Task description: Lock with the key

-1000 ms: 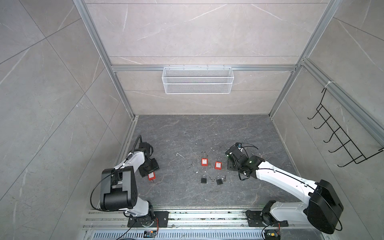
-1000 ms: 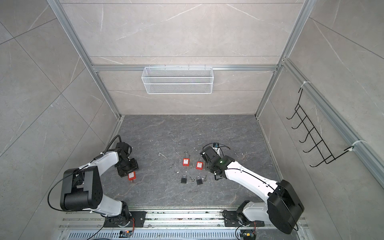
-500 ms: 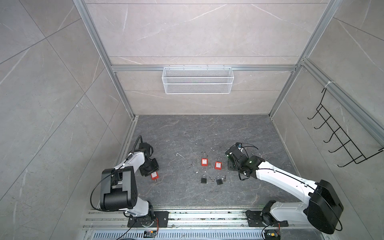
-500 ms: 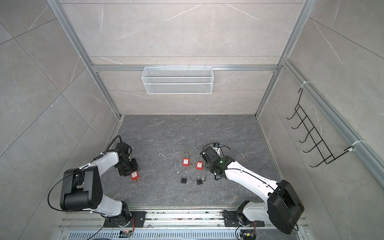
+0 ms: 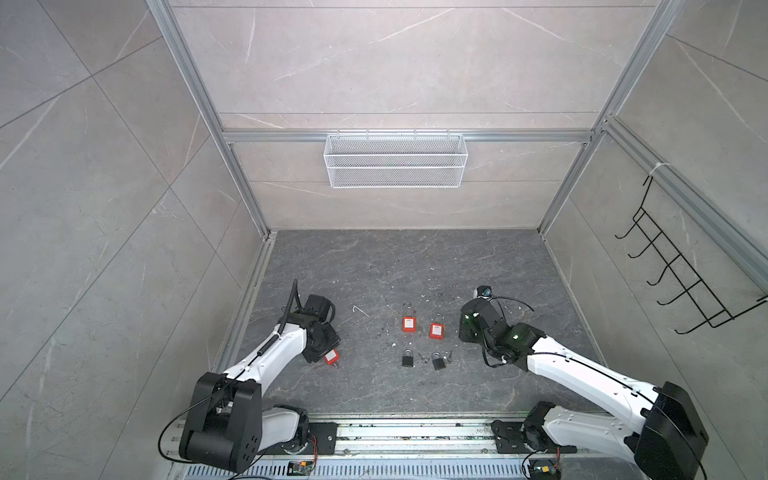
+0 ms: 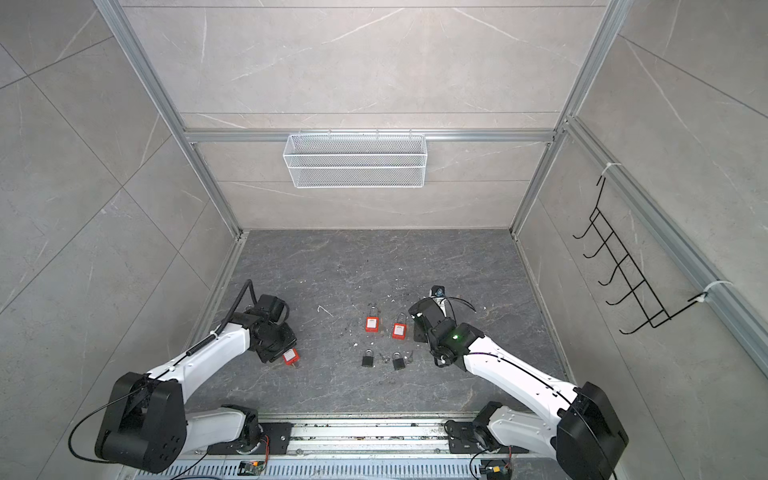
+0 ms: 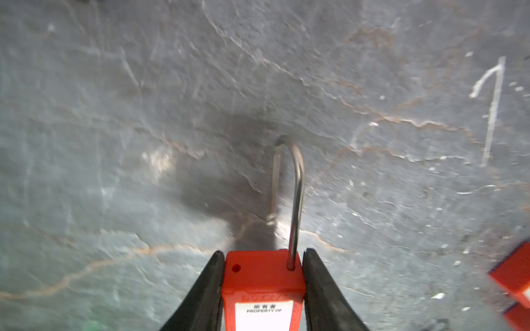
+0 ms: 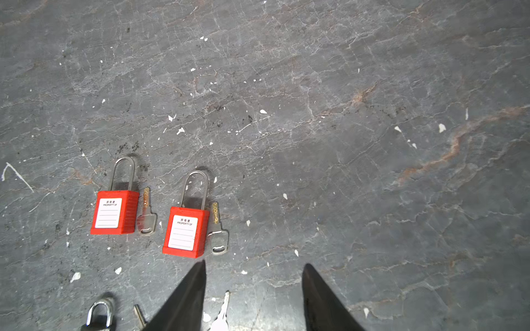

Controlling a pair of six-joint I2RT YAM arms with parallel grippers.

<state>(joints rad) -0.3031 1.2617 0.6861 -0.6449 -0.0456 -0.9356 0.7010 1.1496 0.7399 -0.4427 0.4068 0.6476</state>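
Observation:
My left gripper (image 7: 262,253) is shut on the body of a red padlock (image 7: 262,286), one black finger on each side. Its steel shackle (image 7: 296,186) stands open, the free leg out of its hole and turned aside. In both top views this padlock (image 5: 331,356) (image 6: 290,356) sits at the left gripper's tip, low over the dark floor. My right gripper (image 8: 253,268) is open well above the floor. A loose silver key (image 8: 222,313) lies on the floor below its fingers, untouched.
Two shut red padlocks (image 8: 114,212) (image 8: 186,232) lie mid-floor, each with a key (image 8: 146,215) (image 8: 218,229) beside it. Two black padlocks (image 5: 407,358) (image 5: 438,362) lie nearer the front. A wire basket (image 5: 395,166) hangs on the back wall, a hook rack (image 5: 685,282) on the right wall.
The left gripper has closed on the red padlock and carried it a little to the right. The right arm has hardly moved.

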